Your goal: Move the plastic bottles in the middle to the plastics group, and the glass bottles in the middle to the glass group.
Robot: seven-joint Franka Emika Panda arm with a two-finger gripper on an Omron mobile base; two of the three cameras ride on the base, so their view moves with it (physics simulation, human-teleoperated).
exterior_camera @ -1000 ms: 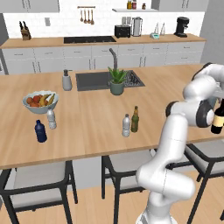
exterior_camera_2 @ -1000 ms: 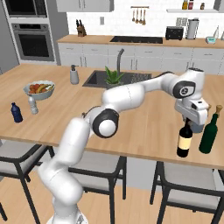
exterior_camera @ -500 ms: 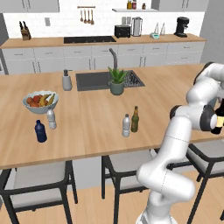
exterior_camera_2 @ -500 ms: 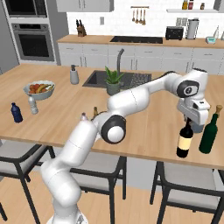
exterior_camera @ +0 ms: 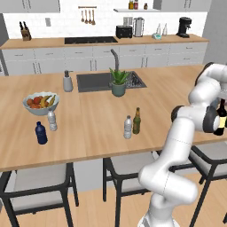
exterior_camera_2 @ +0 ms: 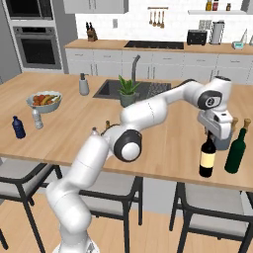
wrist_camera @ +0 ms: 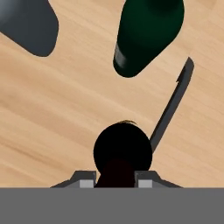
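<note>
the wine bottle [exterior_camera_2: 207,157] stands upright on the wooden island counter [exterior_camera_2: 168,133], near its front edge at the far right end. it is tall and almost black, with a slim dark neck and a cream label wrapped round the lower body. the gripper [exterior_camera_2: 214,129] sits right over its neck; from the hand view the bottle [wrist_camera: 123,151] shows as a round dark shoulder with a reddish-dark top lying between the two fingertips [wrist_camera: 87,183], but i cannot tell whether the fingers are pressed on the neck or standing just off it.

just beside it on the right stands a green bottle [exterior_camera_2: 236,150], also upright, with a long neck and a tan cork-coloured top. behind the gripper a grey-blue bottle [exterior_camera_2: 225,142] is partly hidden, and in the hand view it shows as a blurred blue-grey shape [wrist_camera: 30,24] in the upper left corner.

back at the middle of the counter, well apart from all this, the small clear water bottle [exterior_camera: 127,127] with a white cap and the slim olive-brown beer bottle [exterior_camera: 136,121] stand close together, upright. far to the left a navy-blue bottle [exterior_camera: 41,133] and another clear bottle [exterior_camera: 52,120] stand near the fruit bowl [exterior_camera: 41,102].
</note>
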